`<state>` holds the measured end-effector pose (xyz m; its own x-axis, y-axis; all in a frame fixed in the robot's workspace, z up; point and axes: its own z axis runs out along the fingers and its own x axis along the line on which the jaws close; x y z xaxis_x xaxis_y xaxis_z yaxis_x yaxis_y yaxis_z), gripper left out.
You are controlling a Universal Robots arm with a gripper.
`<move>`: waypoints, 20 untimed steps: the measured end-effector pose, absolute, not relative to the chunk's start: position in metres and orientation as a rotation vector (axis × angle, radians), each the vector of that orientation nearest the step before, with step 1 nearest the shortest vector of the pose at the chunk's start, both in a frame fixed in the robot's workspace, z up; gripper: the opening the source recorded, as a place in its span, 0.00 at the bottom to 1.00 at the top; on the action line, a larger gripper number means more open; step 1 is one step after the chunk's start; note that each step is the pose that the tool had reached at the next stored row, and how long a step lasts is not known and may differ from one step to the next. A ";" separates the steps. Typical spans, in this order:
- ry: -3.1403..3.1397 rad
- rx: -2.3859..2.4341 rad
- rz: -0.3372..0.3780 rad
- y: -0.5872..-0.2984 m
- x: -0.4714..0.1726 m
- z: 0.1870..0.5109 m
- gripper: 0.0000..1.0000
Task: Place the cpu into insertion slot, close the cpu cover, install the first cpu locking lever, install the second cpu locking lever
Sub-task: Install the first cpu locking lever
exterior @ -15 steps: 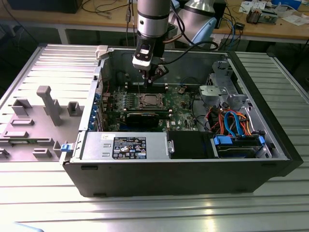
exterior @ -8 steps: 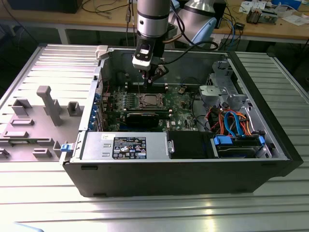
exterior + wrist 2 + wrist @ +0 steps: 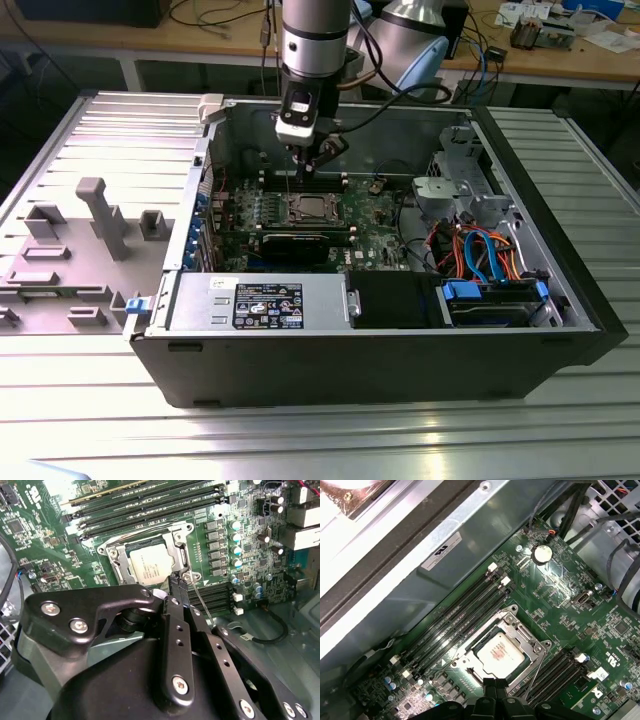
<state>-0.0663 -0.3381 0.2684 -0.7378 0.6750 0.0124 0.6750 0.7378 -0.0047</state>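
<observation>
Green board (image 3: 370, 215), flat inside an open black case (image 3: 400, 370) on your ribbed metal counter (image 3: 300, 440). Items as you see them:

Slot (image 3: 305, 208): mid-board in the exterior view, directly under the arm. Silver rim.

Cpu (image 3: 499, 655): seated in the slot, silver-grey top up, square to the rim in both wrist views.

Cover (image 3: 522, 630): silver frame, down flat over the slot. The cpu shows through its cut-out.

Lever (image 3: 534, 672): thin wire rod at one corner of the cover, slanting away from the frame rather than lying along it. In the second wrist view it passes just beside the fingers; you cannot tell whether it touches them.

Your gripper (image 3: 178, 584): black and narrow, fingertips close together with nothing seen between them. It hangs just over the edge of the cover, near the lever's root. In the exterior view it sits at 12 o'clock of the slot.

Memory slots (image 3: 460, 622): long black rows beside the slot, at its 12 o'clock in the exterior view.

Memory module (image 3: 300, 243): long and black, at 6 o'clock of the slot.

Power supply (image 3: 260, 305): grey labelled box, at 6 o'clock of the module.

Drive bay (image 3: 490, 300): blue-fronted, at 4 o'clock of the slot, with orange and blue cables (image 3: 480, 250) just above it.

Grey fixtures (image 3: 100, 215): on the counter, at 9 o'clock of the case.
</observation>
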 end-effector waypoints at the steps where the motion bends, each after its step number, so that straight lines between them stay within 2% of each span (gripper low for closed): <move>1: -2.921 -1.120 0.000 -0.338 -0.066 0.268 0.11; 20: -2.991 -0.917 0.001 -0.338 -0.068 0.268 0.11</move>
<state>-0.0680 -0.3381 0.2683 -0.8280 0.5606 0.0123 0.5606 0.8281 -0.0047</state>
